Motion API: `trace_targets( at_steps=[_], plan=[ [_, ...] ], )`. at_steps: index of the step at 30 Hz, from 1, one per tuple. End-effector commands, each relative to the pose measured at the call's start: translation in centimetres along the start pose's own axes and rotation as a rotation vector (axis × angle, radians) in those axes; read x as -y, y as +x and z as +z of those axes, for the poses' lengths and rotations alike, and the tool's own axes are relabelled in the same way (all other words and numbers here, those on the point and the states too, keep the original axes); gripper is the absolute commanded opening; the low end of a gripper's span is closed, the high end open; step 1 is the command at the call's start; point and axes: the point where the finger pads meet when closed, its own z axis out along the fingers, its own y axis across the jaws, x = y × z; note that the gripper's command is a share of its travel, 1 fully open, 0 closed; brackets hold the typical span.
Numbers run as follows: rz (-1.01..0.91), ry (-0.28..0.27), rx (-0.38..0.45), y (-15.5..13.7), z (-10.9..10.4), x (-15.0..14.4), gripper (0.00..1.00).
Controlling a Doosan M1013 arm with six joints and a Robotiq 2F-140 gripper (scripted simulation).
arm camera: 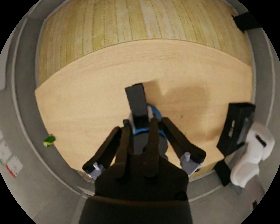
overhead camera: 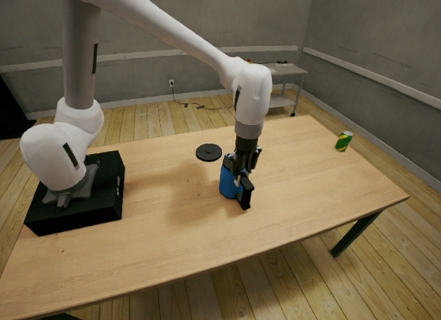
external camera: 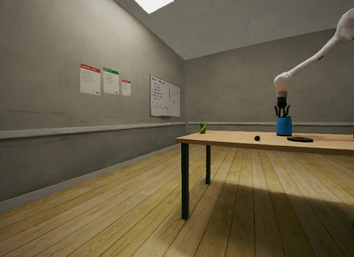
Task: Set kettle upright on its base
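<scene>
Pincer (overhead camera: 243, 167) narrowly closed on upright kettle (overhead camera: 228, 179) rim.

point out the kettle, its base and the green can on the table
kettle (overhead camera: 226, 181), top view, blue side wall
base (overhead camera: 208, 152), top view, black disc's upper face
green can (overhead camera: 343, 141), top view, its side
</scene>
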Motion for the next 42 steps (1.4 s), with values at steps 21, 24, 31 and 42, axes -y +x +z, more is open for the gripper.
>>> trace_targets(
  at_steps=[21, 24, 31, 42],
  plan=[
    [0.000, 0.002, 0.000, 0.0, -3.4, 0.0, 0.10],
    [0.000, 0.002, 0.000, 0.0, -3.8, 0.0, 0.10],
    [0.000, 0.002, 0.000, 0.0, -4.3, 0.0, 0.10],
    [0.000, 0.002, 0.000, 0.0, -4.4, 0.0, 0.10]
  ],
)
